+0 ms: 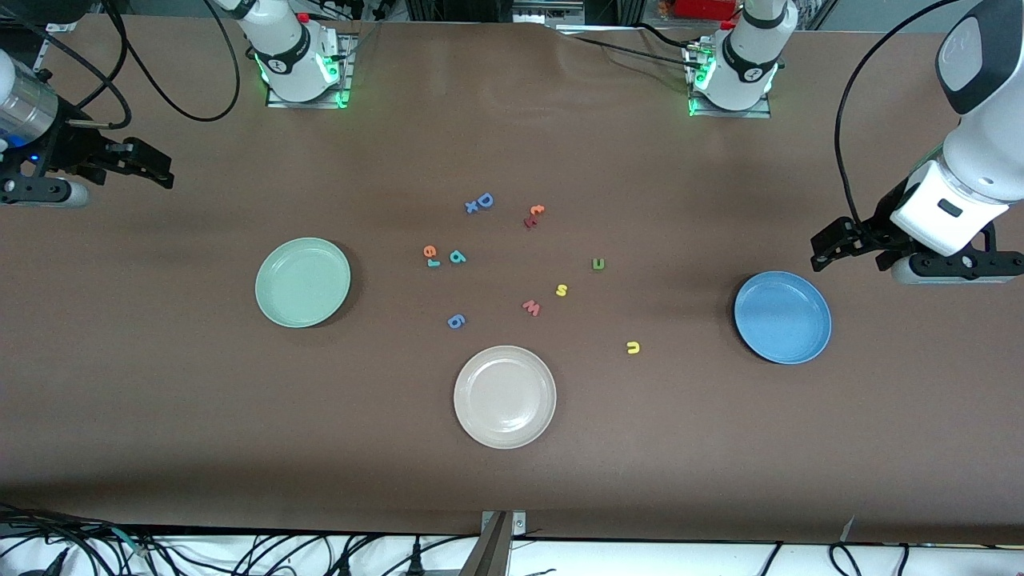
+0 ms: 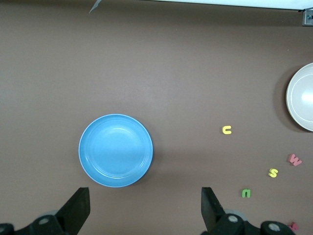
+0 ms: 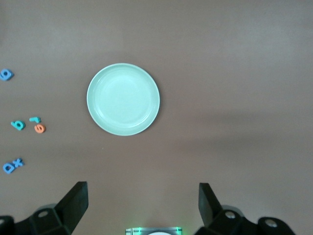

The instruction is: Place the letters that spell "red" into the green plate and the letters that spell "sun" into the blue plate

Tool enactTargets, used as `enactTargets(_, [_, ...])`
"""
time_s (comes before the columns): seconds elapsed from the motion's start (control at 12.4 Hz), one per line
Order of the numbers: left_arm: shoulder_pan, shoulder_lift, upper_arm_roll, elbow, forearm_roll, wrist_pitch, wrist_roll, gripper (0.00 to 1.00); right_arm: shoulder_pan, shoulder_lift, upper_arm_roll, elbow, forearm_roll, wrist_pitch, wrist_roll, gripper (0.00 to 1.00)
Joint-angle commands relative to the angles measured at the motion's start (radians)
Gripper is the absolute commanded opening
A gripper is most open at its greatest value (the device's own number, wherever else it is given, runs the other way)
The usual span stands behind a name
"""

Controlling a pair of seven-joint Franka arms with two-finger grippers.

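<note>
The green plate [image 1: 302, 282] [image 3: 123, 99] lies toward the right arm's end, the blue plate [image 1: 782, 317] [image 2: 116, 150] toward the left arm's end. Between them lie the orange "e" [image 1: 430, 251] [image 3: 39, 129], teal "r" [image 1: 434, 262] [image 3: 34, 119] and teal "d" [image 1: 457, 257] [image 3: 18, 125] close together. The green "n" [image 1: 598, 263] [image 2: 246, 193], yellow "s" [image 1: 562, 290] [image 2: 273, 173] and yellow "u" [image 1: 633, 347] [image 2: 226, 129] lie apart, nearer the blue plate. My left gripper [image 1: 818, 250] [image 2: 145, 210] hangs open and empty beside the blue plate. My right gripper [image 1: 164, 170] [image 3: 143, 205] hangs open and empty over the table's end, well off the green plate.
A cream-white plate [image 1: 505, 396] [image 2: 303, 98] sits nearest the front camera. Other letters lie among the task's own: a blue "D" [image 1: 484, 200], a blue "x" [image 1: 471, 207], an orange "t" [image 1: 537, 210], a pink "w" [image 1: 531, 307] and a blue "g" [image 1: 455, 322].
</note>
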State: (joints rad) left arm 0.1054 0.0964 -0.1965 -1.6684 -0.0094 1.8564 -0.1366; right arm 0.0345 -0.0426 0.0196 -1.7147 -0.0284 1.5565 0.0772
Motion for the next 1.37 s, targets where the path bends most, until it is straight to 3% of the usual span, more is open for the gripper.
enactTargets(0.0, [0.000,-0.027,-0.001,-0.031,-0.006,0.023,0.006,1.00,0.025,0.009,0.003,-0.005,0.007,-0.016,0.004,1.00])
enactTargets(0.24, [-0.013,-0.011,-0.001,-0.033,-0.009,0.029,-0.007,1.00,0.094,0.041,0.003,-0.011,0.005,-0.016,0.041,1.00])
enactTargets(0.72, [-0.084,0.104,0.000,-0.034,-0.018,0.113,-0.049,1.00,0.312,0.144,0.010,-0.051,0.007,0.092,0.442,1.00])
enactTargets(1.04, [-0.131,0.233,0.000,-0.036,-0.018,0.223,-0.064,1.00,0.422,0.211,0.011,-0.213,0.013,0.405,0.654,1.00])
enactTargets(1.29, [-0.177,0.359,0.002,-0.036,-0.017,0.350,-0.187,1.00,0.513,0.321,0.011,-0.238,0.022,0.586,0.838,1.00])
